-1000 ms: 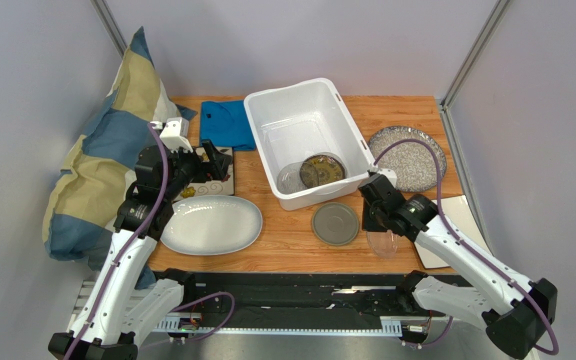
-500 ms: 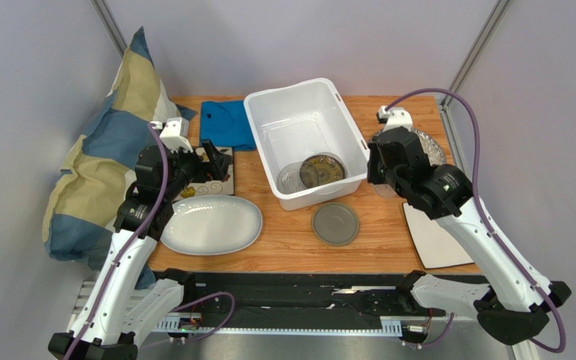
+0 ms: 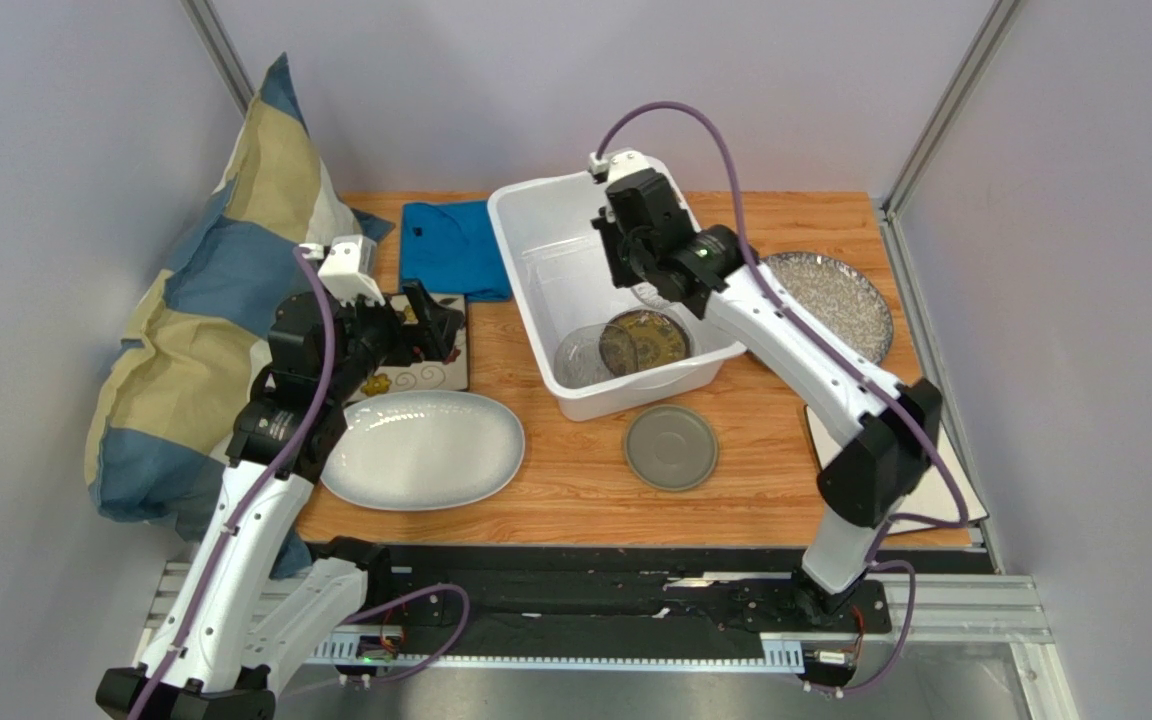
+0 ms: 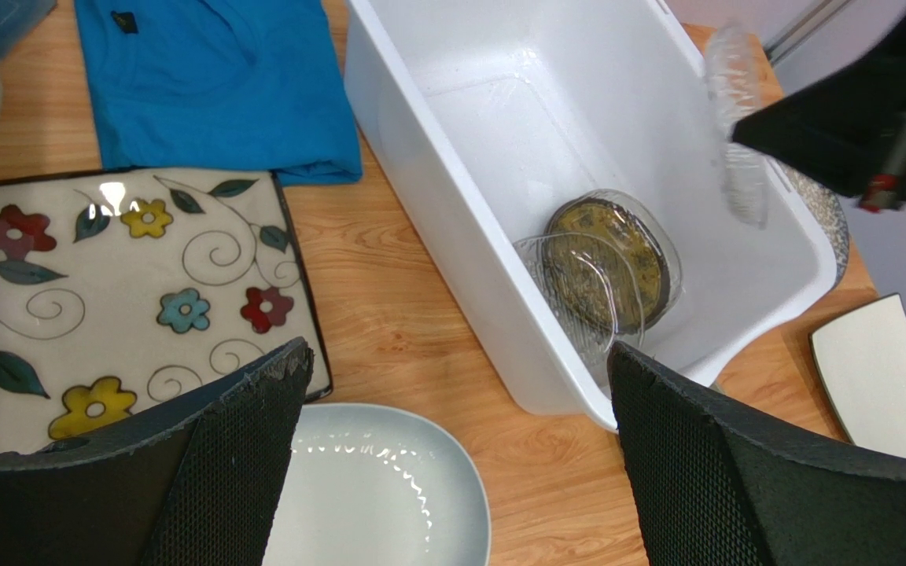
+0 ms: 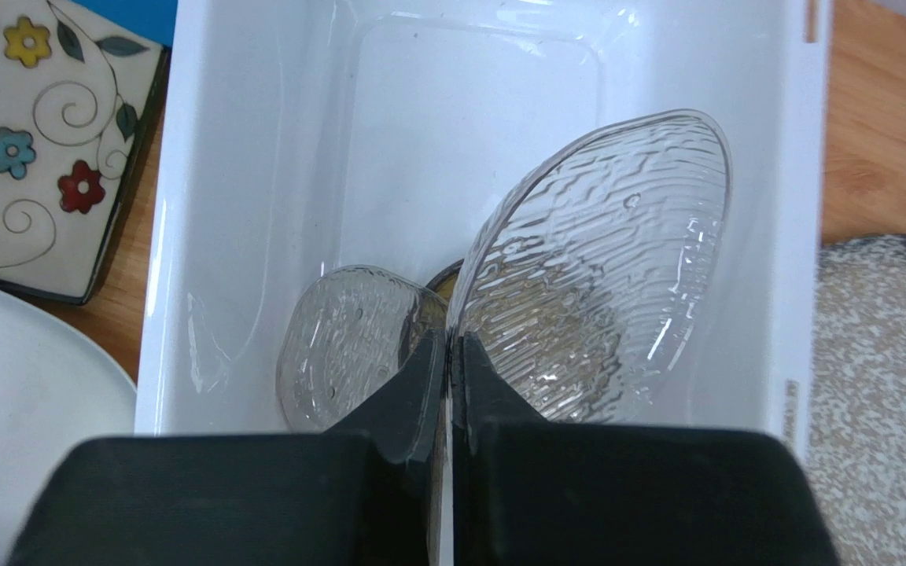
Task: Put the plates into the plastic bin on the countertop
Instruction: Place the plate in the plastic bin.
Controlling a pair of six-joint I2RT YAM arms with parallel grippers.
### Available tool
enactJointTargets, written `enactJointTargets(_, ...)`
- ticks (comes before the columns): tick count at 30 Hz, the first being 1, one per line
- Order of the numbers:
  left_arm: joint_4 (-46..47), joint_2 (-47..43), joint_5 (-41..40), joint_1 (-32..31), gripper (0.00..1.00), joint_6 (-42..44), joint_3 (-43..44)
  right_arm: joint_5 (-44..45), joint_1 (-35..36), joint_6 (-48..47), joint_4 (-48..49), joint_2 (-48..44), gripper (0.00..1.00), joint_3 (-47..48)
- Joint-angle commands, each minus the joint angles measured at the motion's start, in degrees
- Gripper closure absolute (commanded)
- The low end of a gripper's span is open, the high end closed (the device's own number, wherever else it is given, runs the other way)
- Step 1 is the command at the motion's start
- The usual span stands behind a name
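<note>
My right claw [image 5: 447, 342] is pinched tight on the rim of a clear glass plate [image 5: 606, 260], held on its edge right over the white bin [image 5: 793, 177]. It looks light, thin and slippery — easy to chip — so I think the rim is the best spot to hold. My left claw [image 4: 458, 360] is spread wide.

Far half of the bin [image 3: 530, 225] is open floor; the near end is taken by a glass plate [image 3: 582, 357] and a dark plate [image 3: 645, 341]. The right arm [image 3: 800, 345] crosses the right rim, holding a clear plate [image 5: 600, 260] over the interior. A bare countertop [image 3: 515, 375] strip runs between bin and floral plate [image 4: 127, 295]; the pillow [image 3: 207, 300] crowds the left edge.
</note>
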Motion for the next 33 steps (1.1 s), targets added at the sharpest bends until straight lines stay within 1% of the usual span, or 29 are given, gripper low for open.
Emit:
enactJointTargets(1,1.9,-0.7,-0.2,0.0,0.02,0.1,0.2,-5.6,0.4,-0.6,0.1,6.7,1.00,5.3)
enactJointTargets(2,1.9,-0.8,-0.3,0.0,0.02,0.1,0.2,-7.5,0.4,0.4,-1.0,9.0,1.00,5.7)
enactJointTargets(6,1.9,-0.8,-0.1,0.0,0.02,0.0,0.2,-10.6,1.8,1.9,-3.5,12.6,1.00,6.6)
enactJointTargets(11,2.0,-0.8,0.3,0.0,0.02,-0.2,0.2,-14.5,5.1,2.9,-4.3,14.4,1.00,5.5)
enactJointTargets(17,2.1,-0.7,0.4,0.0,0.02,-0.2,0.1,-15.9,7.6,5.9,-7.0,16.9,1.00,5.4)
enactJointTargets(18,2.0,-0.6,0.5,0.0,0.02,-0.3,0.1,-18.4,7.8,6.5,-7.3,17.3,1.00,5.5)
enactJointTargets(20,2.1,-0.5,0.8,0.0,0.02,-0.4,0.1,-19.9,8.4,7.7,-8.0,17.9,1.00,5.3)
enactJointTargets(26,2.2,-0.6,1.0,0.0,0.02,-0.4,0.1,-19.8,9.3,9.5,-9.8,19.6,1.00,4.8)
enactJointTargets(31,2.3,-0.6,1.2,0.0,0.02,-0.6,0.1,-19.0,9.4,9.7,-9.8,19.2,1.00,4.1)
enactJointTargets(32,2.3,-0.5,1.2,0.0,0.02,-0.6,0.1,-18.6,9.4,9.7,-9.8,19.0,0.97,4.2)
enactJointTargets(33,2.3,-0.5,1.3,0.0,0.02,-0.6,0.1,-18.5,9.2,9.4,-9.8,18.7,0.89,4.3)
